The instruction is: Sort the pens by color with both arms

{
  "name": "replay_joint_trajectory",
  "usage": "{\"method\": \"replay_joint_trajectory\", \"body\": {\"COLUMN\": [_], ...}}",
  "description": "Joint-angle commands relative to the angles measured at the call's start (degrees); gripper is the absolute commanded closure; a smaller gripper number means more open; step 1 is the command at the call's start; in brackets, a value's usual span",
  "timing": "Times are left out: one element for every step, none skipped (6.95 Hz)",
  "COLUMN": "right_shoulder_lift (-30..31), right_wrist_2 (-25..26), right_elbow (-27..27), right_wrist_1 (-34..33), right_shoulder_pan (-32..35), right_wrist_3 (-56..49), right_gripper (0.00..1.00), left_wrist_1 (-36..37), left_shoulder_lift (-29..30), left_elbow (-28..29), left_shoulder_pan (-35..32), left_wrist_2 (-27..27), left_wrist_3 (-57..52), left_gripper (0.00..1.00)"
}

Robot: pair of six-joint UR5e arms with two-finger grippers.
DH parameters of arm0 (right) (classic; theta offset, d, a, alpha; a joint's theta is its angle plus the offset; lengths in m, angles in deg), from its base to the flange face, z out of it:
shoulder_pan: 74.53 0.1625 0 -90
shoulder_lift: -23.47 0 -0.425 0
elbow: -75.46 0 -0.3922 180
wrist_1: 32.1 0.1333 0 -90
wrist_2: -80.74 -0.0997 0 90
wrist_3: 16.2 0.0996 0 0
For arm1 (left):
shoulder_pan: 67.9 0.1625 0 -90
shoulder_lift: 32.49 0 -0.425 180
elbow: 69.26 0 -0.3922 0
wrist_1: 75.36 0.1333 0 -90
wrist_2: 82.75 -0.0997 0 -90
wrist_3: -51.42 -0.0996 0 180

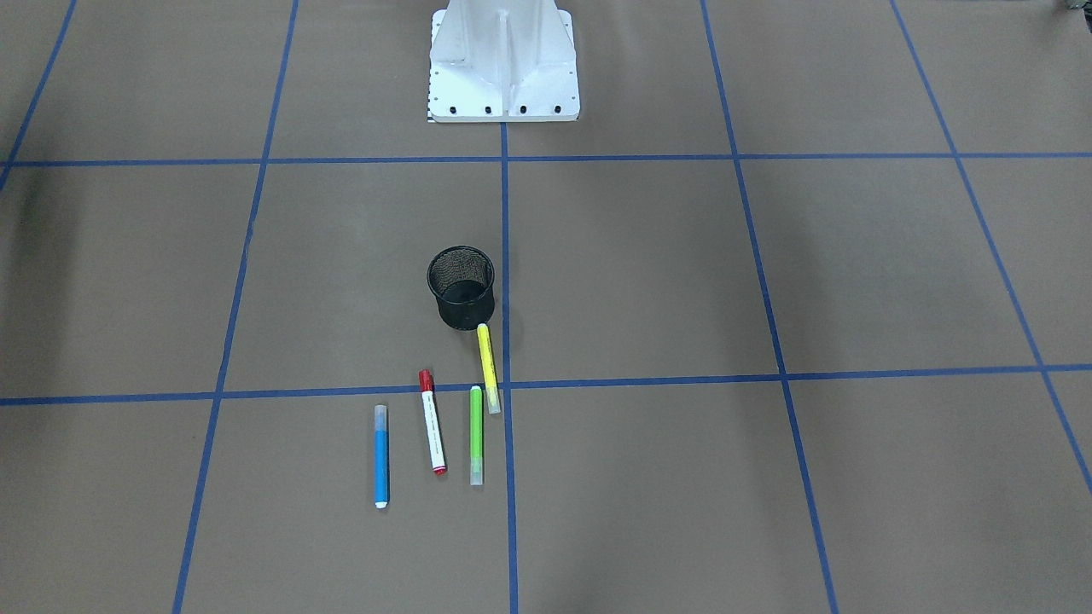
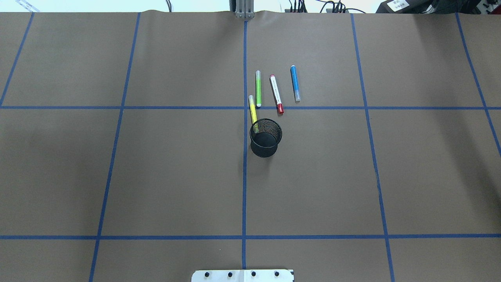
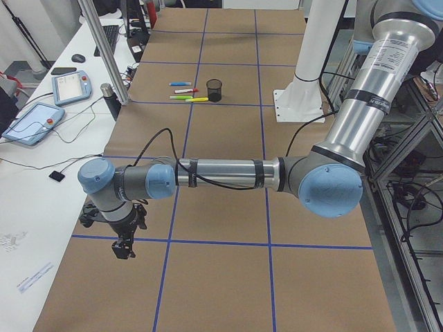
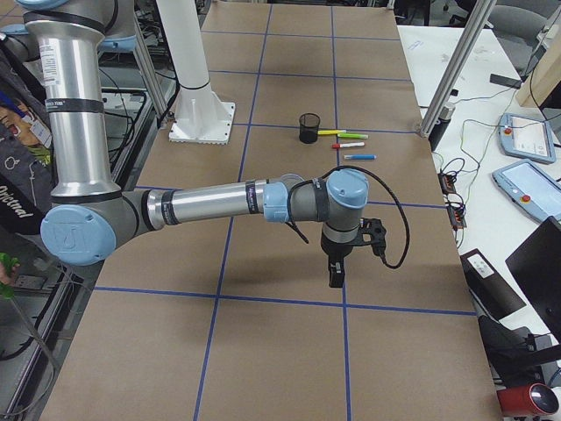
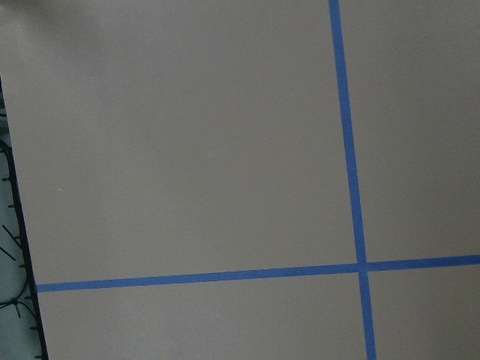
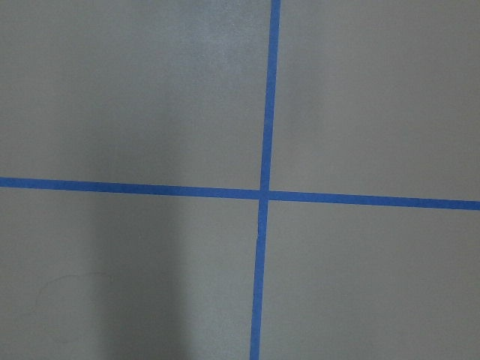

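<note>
My arms hang wide at the table ends, clear of the work; both grippers' jaws stand wide open. The mesh cup (image 2: pixel 265 137) stands mid-table, and beyond it lie the blue (image 2: pixel 295 83), red-capped white (image 2: pixel 276 94), green (image 2: pixel 258 88) and yellow (image 2: pixel 253 109) pens, the yellow one's end at the cup.

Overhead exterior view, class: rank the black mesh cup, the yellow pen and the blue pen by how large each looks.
1. Black mesh cup, clearly largest.
2. Blue pen and yellow pen: unsure. They look similarly slim, but the cup hides the yellow pen's near end.
</note>
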Motion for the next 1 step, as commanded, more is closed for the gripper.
{"method": "replay_joint_trajectory", "body": {"right_shoulder_lift": [0.6], "right_wrist_2": [0.9], "right_elbow": [-0.2], "right_wrist_1": [0.1], "right_shoulder_pan": [2.3], "right_wrist_3": [-0.4], "right_gripper": [0.00], "left_wrist_1": [-0.1], "left_shoulder_lift": [-0.1], "left_elbow": [0.0], "left_shoulder_pan": [-0.2], "left_wrist_2": [0.8], "left_wrist_3": [-0.2], "left_gripper": [0.01]}}
